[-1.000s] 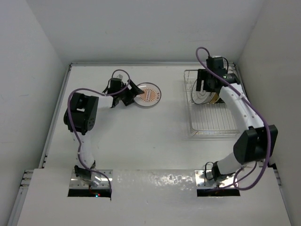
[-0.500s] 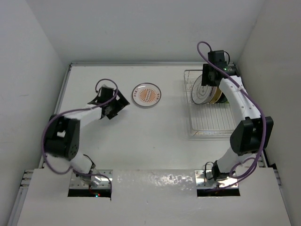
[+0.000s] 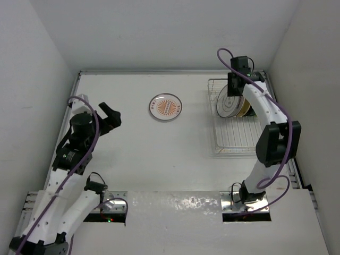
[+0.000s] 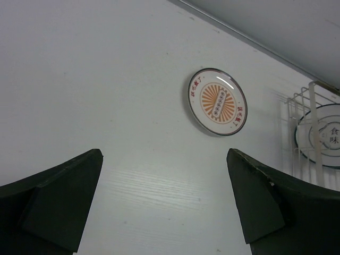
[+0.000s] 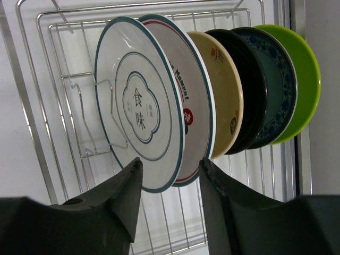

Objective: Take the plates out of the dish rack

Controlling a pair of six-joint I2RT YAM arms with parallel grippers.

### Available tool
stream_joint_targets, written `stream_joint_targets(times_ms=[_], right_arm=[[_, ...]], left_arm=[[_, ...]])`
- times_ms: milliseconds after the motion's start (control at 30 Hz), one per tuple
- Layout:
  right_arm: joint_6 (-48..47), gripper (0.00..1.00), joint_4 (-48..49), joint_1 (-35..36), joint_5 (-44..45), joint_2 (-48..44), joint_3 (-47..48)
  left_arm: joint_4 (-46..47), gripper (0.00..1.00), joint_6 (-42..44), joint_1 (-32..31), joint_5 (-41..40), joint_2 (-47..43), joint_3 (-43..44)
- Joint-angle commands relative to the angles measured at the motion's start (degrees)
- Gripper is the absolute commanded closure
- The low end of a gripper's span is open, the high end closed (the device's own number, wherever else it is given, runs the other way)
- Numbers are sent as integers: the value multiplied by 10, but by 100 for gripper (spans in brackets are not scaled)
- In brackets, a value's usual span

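The silver wire dish rack [image 3: 239,141] stands at the right of the table. Several plates [image 3: 232,102] stand upright in its far end. In the right wrist view they are a white plate with a teal rim [image 5: 139,127], a white one with a red and teal rim [image 5: 194,106], then tan [image 5: 227,90], black [image 5: 251,90], blue-patterned [image 5: 273,90] and lime green [image 5: 304,79]. My right gripper [image 5: 171,162] is closing, its jaws either side of the front plates' lower rims. A white plate with an orange sunburst [image 3: 166,107] lies flat on the table. My left gripper [image 3: 109,118] is open and empty, well to the left of it.
White walls enclose the table on the left, far and right sides. The rack's near half [image 3: 239,133] holds no plates. In the left wrist view the sunburst plate [image 4: 217,102] lies ahead, with the rack [image 4: 313,133] at the right edge.
My left arm has moved up and away from the sunburst plate, to the left. My right gripper has shifted slightly toward the rack's far end.
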Motion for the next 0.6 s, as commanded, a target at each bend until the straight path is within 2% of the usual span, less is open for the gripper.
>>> stream_joint_targets(times_ms=[0, 333, 467, 533, 567], right_arm=[[-16, 55, 22, 0, 14, 19, 26], [-21, 60, 42, -6, 29, 56, 20], [-16, 68, 53, -9, 16, 61, 12], [-11, 83, 52, -9, 14, 63, 8], [-11, 83, 53, -9, 10, 60, 6]], left_arm=[[-57, 0, 81, -6, -31, -20, 20], [-32, 0, 84, -6, 1, -27, -7], [-27, 0, 85, -6, 8, -31, -9], [-27, 0, 85, -6, 8, -30, -11], [-27, 0, 85, -6, 9, -30, -10]])
